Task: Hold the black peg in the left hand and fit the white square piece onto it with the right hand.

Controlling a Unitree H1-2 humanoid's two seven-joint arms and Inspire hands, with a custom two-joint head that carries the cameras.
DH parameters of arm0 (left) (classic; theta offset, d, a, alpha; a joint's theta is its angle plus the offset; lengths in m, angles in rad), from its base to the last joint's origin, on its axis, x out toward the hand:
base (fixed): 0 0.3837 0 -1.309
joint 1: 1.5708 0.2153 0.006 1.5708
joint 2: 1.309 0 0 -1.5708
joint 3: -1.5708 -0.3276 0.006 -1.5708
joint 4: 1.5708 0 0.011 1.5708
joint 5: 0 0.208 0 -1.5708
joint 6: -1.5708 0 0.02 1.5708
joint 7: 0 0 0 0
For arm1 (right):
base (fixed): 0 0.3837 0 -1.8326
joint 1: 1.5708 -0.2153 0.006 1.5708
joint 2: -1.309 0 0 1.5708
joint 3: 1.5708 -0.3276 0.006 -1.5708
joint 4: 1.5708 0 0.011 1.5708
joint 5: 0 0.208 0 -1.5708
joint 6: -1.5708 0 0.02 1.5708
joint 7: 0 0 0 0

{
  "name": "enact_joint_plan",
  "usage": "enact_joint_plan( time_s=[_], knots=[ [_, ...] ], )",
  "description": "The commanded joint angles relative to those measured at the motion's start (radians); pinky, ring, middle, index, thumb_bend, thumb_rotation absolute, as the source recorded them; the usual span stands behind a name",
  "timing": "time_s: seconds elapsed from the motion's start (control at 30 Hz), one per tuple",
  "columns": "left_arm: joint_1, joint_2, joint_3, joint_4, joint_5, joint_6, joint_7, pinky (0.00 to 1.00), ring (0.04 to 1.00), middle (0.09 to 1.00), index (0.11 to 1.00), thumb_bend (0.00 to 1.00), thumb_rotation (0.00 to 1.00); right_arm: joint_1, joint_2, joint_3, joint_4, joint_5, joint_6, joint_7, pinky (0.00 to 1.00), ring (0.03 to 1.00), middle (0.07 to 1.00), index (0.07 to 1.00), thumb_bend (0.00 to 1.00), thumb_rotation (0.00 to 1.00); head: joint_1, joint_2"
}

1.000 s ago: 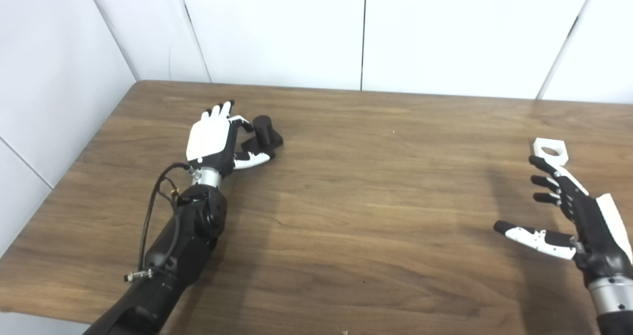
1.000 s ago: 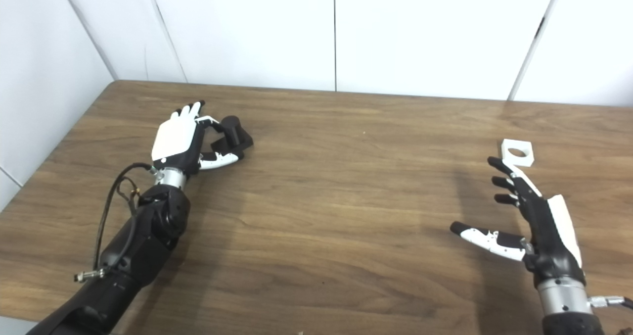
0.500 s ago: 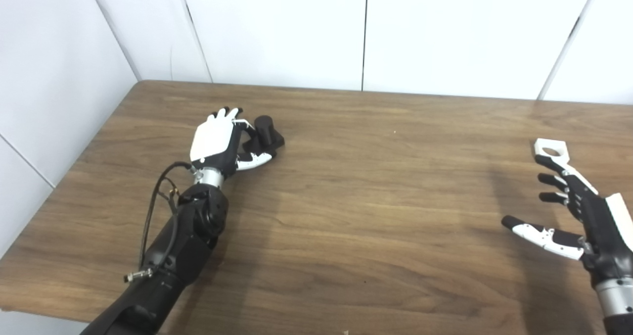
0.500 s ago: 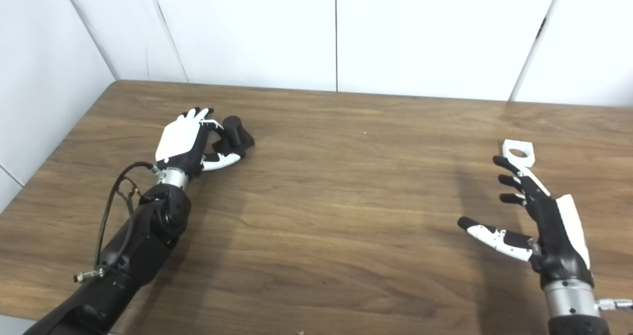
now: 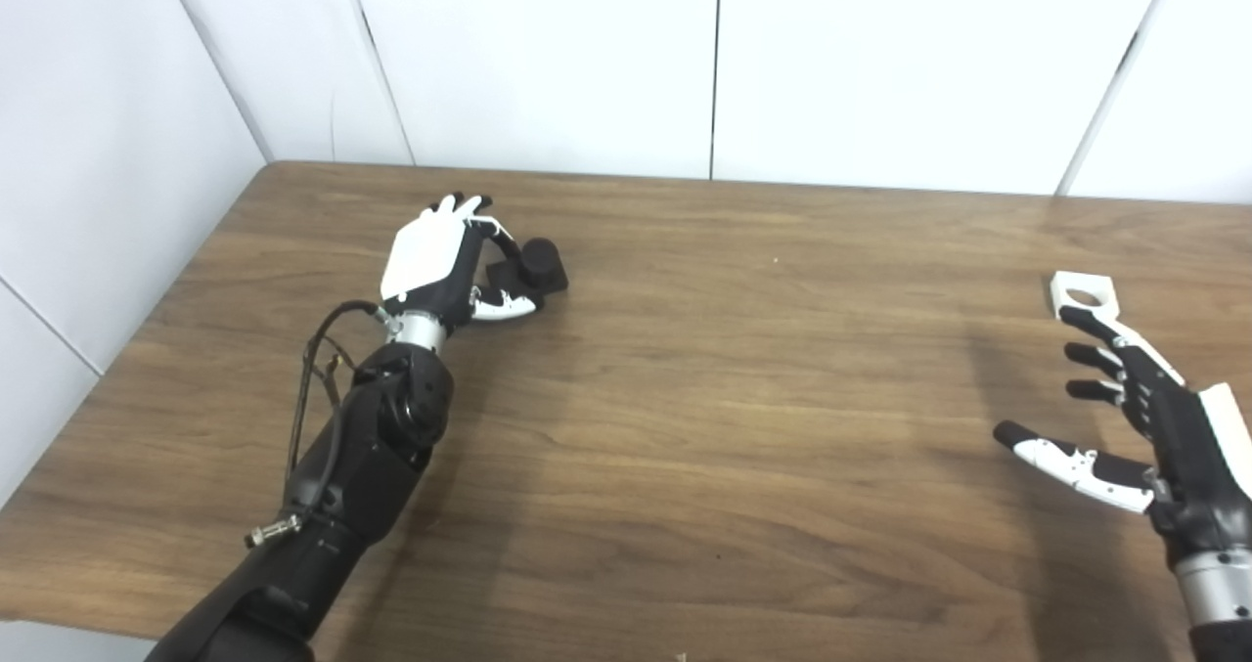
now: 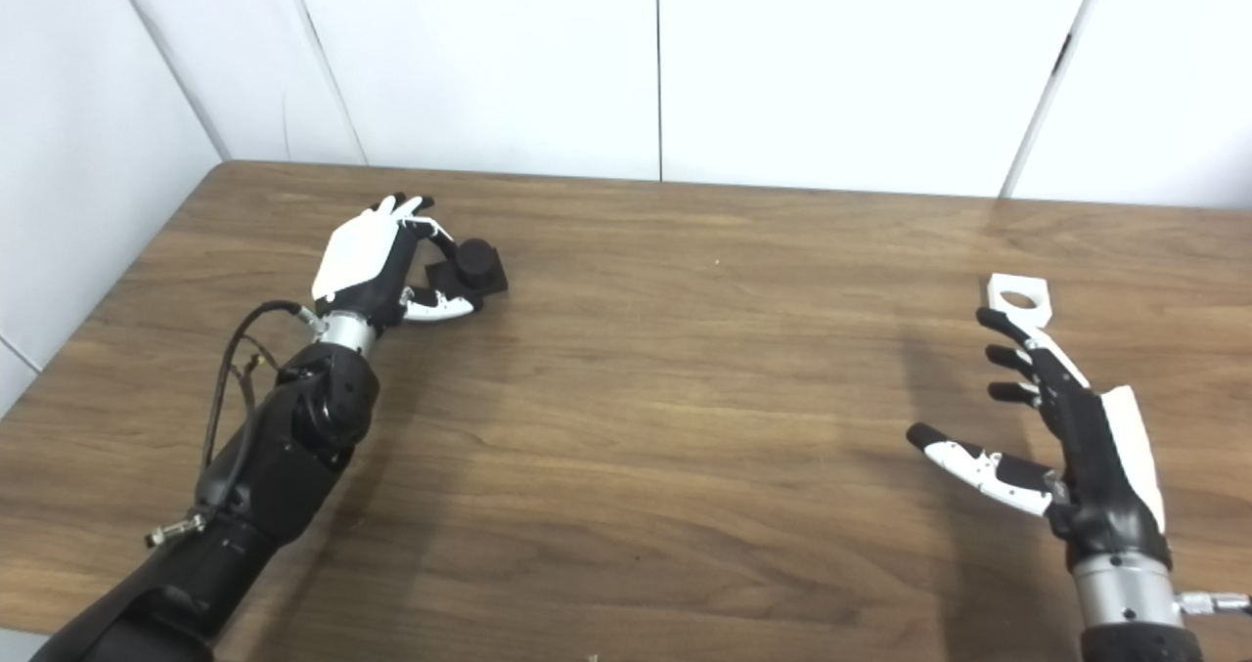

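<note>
Inspection finds the task at its opening step, with only the peg yet secured. Far left on the brown wood-grain desk is the black cylindrical peg on its square black base, tilted in the left hand, its top turned toward the camera. Beside it the left hand has its fingers curled over the near-left side of the base and its thumb reaching along the near edge; whether the fingers actually bear on the peg cannot be told from either view, but the base has tilted and moved with the hand, so the hand is judged to be holding it. At the right edge of the desk lies the flat white square plastic piece with a round hole, flat on the surface. Near it the right hand is spread, thumb set wide from the fingers, empty; the foremost fingertip overlaps the near edge of the white piece in both views, and contact cannot be confirmed. Peg and white piece are well apart, at opposite sides of the desk. Judgement: the step in hand is the right hand's grasp of the white piece. Next, the left hand must keep holding the peg steady, while the right hand must advance over the white piece and pinch it by its edges, leaving the hole unobstructed.
</note>
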Motion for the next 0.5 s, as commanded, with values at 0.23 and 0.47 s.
enact_joint_plan(
  time_s=[0.23, 0.47],
  knots=[
    [0.031, 0.037, -0.02, 0.001, -0.035, -0.022, -0.081, 1.0, 1.0, 0.943, 0.488, 0.52, 0.07, -0.024, -0.002, -0.006, -0.031, -0.008, -0.014, -0.016, 0.72, 0.828, 0.889, 0.834, 0.54, 0.0, -0.017, 0.004],
    [0.049, 0.059, -0.013, -0.075, -0.186, -0.121, -0.215, 1.0, 1.0, 0.954, 0.49, 0.52, 0.08, -0.029, -0.009, 0.002, -0.009, -0.019, -0.037, -0.021, 0.7, 0.824, 0.885, 0.832, 0.54, 0.01, -0.03, 0.006]
  ],
)
